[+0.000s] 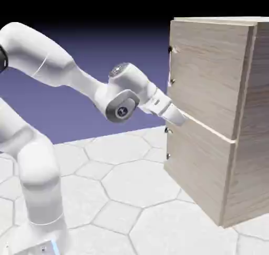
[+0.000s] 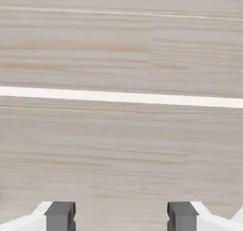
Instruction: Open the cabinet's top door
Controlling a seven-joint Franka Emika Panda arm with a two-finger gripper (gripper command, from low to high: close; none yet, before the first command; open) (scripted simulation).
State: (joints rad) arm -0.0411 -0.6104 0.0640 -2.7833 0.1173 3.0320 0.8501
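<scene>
End effector (image 1: 181, 117) open against the wood-grain cabinet's (image 1: 210, 159) shut top door (image 1: 207, 78).

arm (image 1: 63, 73) reaches right | gripper (image 1: 177, 116) at seam under top door (image 1: 207, 78) | cabinet (image 1: 220, 154) doors closed, on hex-tiled floor (image 1: 121, 186)

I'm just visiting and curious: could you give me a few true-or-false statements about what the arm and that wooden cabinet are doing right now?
1. The gripper is close against the cabinet front, near the seam between its two doors. True.
2. The top door is swung wide open. False: it sits closed.
3. The gripper holds a handle. False: the fingers stand apart with only wood between them.
4. The hand view is filled by wood grain. True.
</scene>
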